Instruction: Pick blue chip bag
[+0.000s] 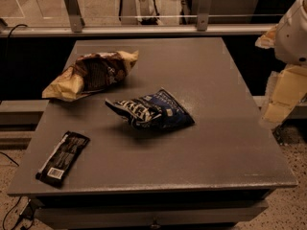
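Grey counter (216,143). A flat black wrapper with a white barcode label (62,158) lies near its front-left corner. A crumpled yellow-and-brown chip bag (91,74) lies toward the back-left corner. The blue chip bag (151,110) lies near the centre. The gripper (283,95) hangs beyond the right edge, well apart from the bag; it is open.

Gripper: pale two-finger gripper (282,97), beyond the right edge of the grey tabletop (216,143).
Open way: bare top leftward to the dark navy-blue glossy foil bag (156,111).
Far left: crumpled yellow-and-brown chip bag (88,74), near it.
Near left: flat black wrapper (62,158), well apart.
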You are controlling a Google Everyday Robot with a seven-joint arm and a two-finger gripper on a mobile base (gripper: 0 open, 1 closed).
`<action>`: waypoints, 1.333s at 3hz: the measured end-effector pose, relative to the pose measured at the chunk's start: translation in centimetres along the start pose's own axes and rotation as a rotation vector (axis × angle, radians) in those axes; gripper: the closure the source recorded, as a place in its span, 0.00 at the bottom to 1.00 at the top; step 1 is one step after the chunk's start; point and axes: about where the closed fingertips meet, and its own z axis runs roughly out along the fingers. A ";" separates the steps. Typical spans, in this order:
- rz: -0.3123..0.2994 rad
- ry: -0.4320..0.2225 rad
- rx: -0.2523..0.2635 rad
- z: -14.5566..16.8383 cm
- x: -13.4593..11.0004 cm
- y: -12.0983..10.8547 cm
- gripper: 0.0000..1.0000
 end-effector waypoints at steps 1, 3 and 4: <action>0.000 0.000 0.000 0.0 0.0 0.0 0.00; -0.135 -0.082 -0.072 5.7 -8.2 -0.3 0.00; -0.200 -0.134 -0.115 8.2 -12.9 0.7 0.00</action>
